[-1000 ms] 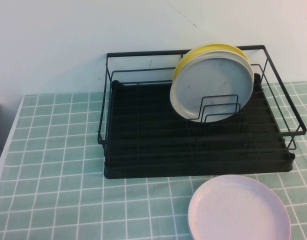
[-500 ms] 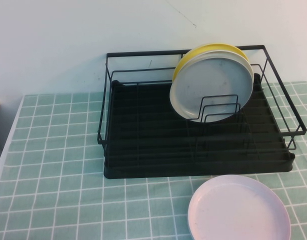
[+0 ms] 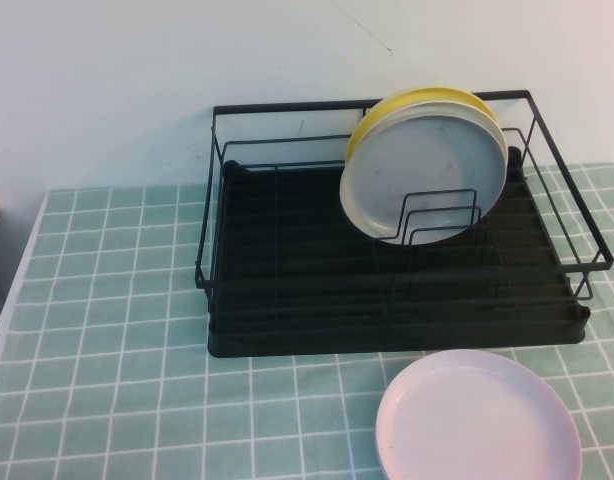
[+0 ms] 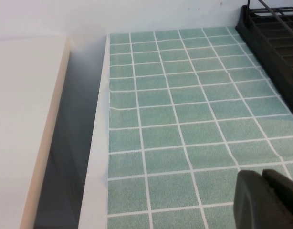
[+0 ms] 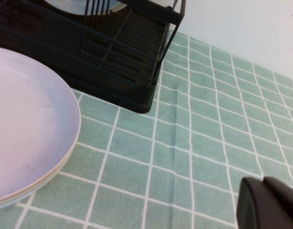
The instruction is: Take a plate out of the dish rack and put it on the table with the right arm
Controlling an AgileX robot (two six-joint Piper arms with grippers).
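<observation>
The pale pink-lilac plate [image 3: 477,422] lies flat on the mint-green tiled table [image 3: 117,330], just in front of the black wire dish rack [image 3: 287,300]; it also shows in the right wrist view [image 5: 27,124]. A grey-white plate [image 3: 424,175] and a yellow plate [image 3: 372,120] stand upright in the rack. Neither arm shows in the high view. My right gripper [image 5: 262,183] is shut and empty over the tiles, to the right of the plate and rack [image 5: 122,57]. My left gripper [image 4: 260,174] is shut and empty over the tiles left of the rack [image 4: 275,43].
The table's white left edge [image 4: 96,143] drops to a gap beside a cream surface [image 4: 22,119]. A white wall stands behind the rack. Upright wire dividers [image 3: 437,215] stand in front of the racked plates.
</observation>
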